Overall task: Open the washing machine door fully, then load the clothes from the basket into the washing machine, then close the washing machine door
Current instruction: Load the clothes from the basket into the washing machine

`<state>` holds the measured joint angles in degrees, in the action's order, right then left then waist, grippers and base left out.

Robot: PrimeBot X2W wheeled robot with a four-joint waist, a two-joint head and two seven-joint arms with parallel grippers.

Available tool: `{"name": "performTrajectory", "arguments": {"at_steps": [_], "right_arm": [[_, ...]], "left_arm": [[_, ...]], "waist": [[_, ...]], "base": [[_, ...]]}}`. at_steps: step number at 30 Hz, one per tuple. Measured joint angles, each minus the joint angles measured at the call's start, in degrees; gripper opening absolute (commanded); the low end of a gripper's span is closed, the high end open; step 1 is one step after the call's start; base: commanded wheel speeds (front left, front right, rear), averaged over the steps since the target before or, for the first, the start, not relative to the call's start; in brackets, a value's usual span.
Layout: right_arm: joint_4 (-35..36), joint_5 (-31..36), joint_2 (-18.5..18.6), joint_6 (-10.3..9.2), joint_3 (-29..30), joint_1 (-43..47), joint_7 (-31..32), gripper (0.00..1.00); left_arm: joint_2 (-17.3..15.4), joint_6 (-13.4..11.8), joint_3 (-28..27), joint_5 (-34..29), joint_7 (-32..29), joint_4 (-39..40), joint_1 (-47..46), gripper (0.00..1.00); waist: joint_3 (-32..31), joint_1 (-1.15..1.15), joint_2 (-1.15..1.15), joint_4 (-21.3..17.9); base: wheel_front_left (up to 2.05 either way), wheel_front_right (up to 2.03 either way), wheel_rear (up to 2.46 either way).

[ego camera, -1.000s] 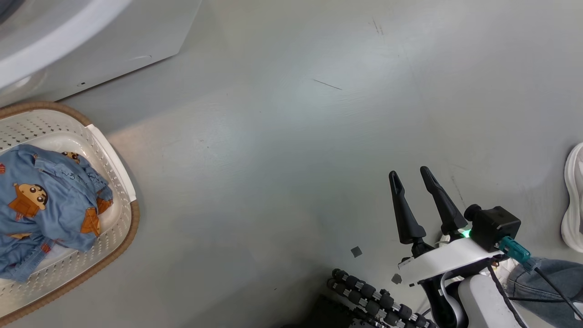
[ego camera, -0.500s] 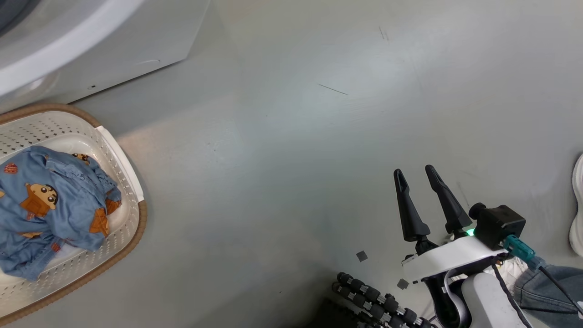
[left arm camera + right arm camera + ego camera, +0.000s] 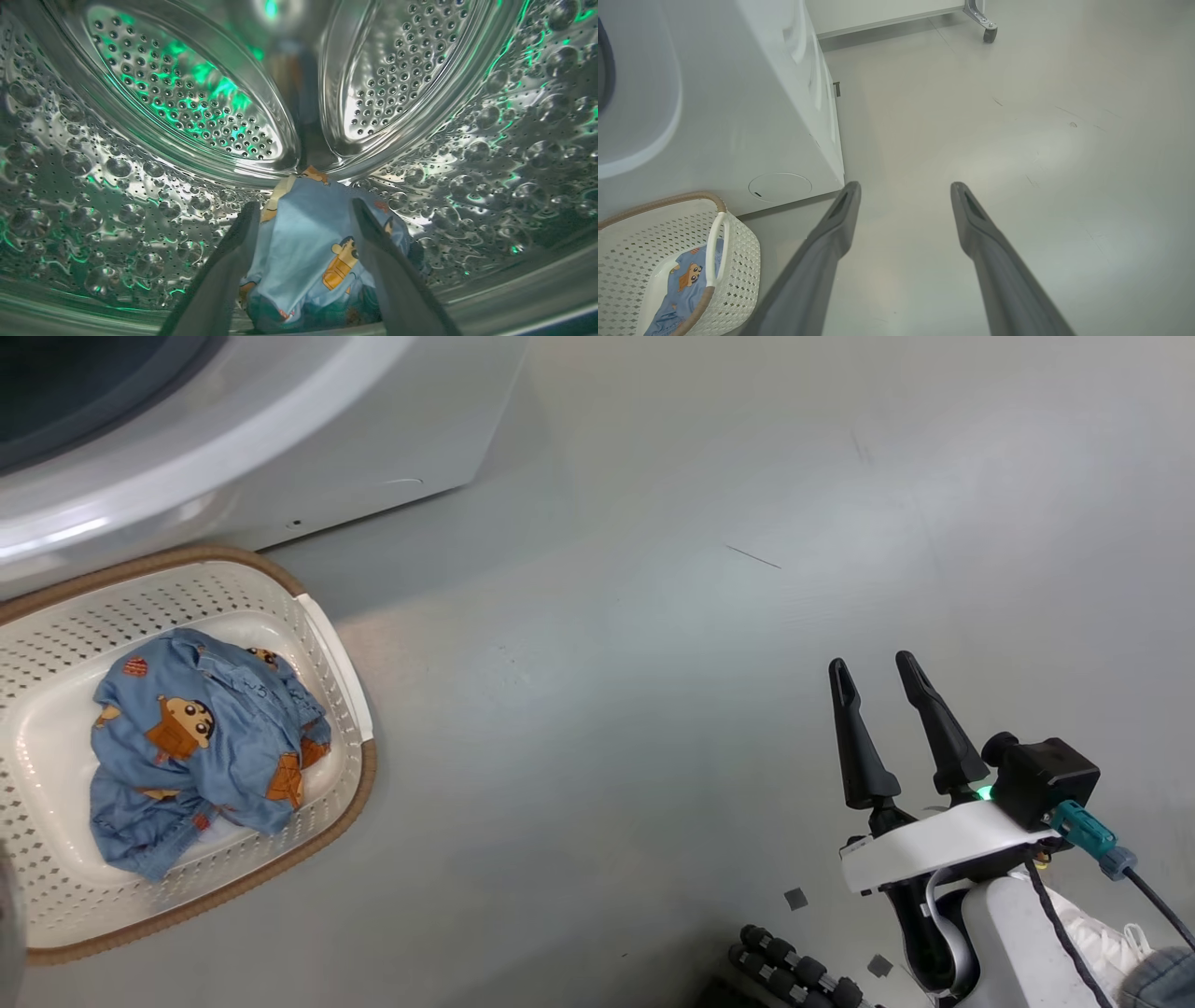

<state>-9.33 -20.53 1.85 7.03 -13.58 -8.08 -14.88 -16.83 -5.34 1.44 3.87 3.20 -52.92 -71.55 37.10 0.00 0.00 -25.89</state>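
Head view swung toward the basket point(image 3: 233, 588); left gripper point(image 3: 303, 204) open over clothes point(image 3: 303, 261) in drum point(image 3: 117, 186), right gripper point(image 3: 870, 660) open.

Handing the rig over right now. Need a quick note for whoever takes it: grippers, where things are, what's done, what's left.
Left gripper: open, inside the drum, fingers either side of a blue garment lying at the drum's bottom.
Right gripper: open, empty, above the floor.
Basket: on the floor beside the washing machine, blue clothes in it.
Done: door open, one garment in the drum.
Left: withdraw the left arm, load the basket's clothes, close the door.
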Motion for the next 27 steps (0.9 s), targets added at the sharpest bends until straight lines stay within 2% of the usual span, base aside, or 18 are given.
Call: {"name": "performTrajectory", "arguments": {"at_steps": [7,16,21,27], "right_arm": [[-0.38,0.85,0.05,0.0,1.22,-0.01,0.0,1.0],[-0.96,1.64,0.12,0.0,2.55,0.04,0.0,1.0],[-1.47,2.02,0.23,0.0,4.22,0.57,0.0,1.0],[-1.86,2.5,0.22,0.0,4.79,1.61,0.0,1.0]], "left_arm": [[4.7,-0.31,-1.37,2.69,3.46,-1.2,2.64,1.0],[8.58,-0.27,-1.91,4.89,8.1,-3.37,8.47,1.0],[11.84,0.74,-1.65,6.05,9.53,-4.06,11.79,1.0],[13.79,1.38,-1.32,6.33,10.53,-4.88,17.56,1.0]], "waist": [[-2.83,0.0,0.0,2.81],[-7.16,0.0,0.0,5.86],[-9.81,0.0,0.0,7.55],[-13.38,0.0,0.0,9.51]], "base": [[0.0,0.0,0.0],[0.0,0.0,0.0],[0.0,0.0,0.0],[0.0,0.0,0.0]]}}
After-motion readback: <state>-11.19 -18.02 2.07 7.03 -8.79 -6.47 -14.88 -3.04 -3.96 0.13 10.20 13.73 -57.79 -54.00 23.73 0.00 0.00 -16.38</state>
